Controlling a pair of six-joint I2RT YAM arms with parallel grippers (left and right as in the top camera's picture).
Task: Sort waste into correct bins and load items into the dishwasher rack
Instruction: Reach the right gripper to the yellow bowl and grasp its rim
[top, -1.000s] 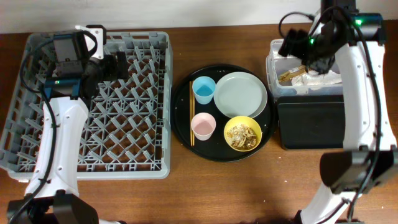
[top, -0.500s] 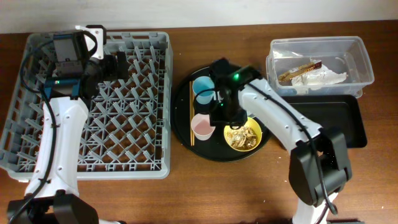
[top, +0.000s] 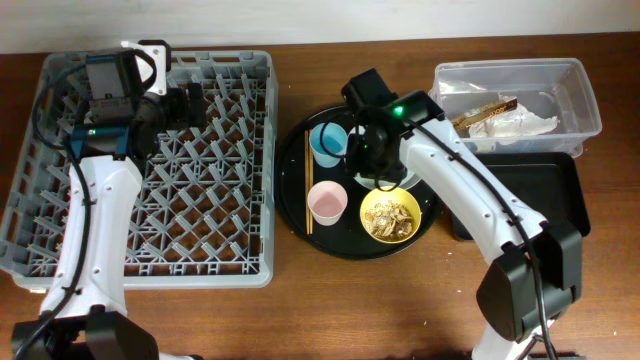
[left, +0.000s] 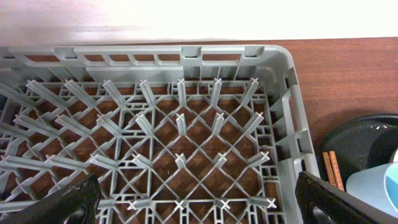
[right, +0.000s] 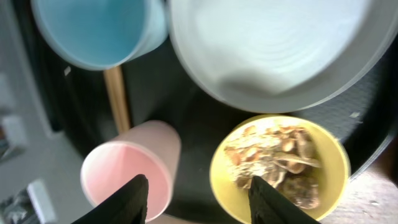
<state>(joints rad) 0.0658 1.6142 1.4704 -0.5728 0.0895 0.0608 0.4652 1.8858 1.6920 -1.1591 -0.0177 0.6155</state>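
Brown wooden table (top: 300, 320), white wall (left: 186, 18) behind, left claw (left: 205, 202) apart, right claw (right: 199, 202) apart

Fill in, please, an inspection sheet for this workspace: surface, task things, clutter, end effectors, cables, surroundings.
Surface: brown wooden table.
Job's things: dishwasher rack, no dishes seen inside; blue cup, pink cup, plate, chopsticks and yellow bowl with food scraps on round black tray; napkins and brown wrapper in clear tub; black tray beside it.
Clutter: nothing seen.
End effectors: left end effector open above rack; right end effector open above round tray.
Cables: black cable along left arm.
Surroundings: pale strip beyond table's far edge.
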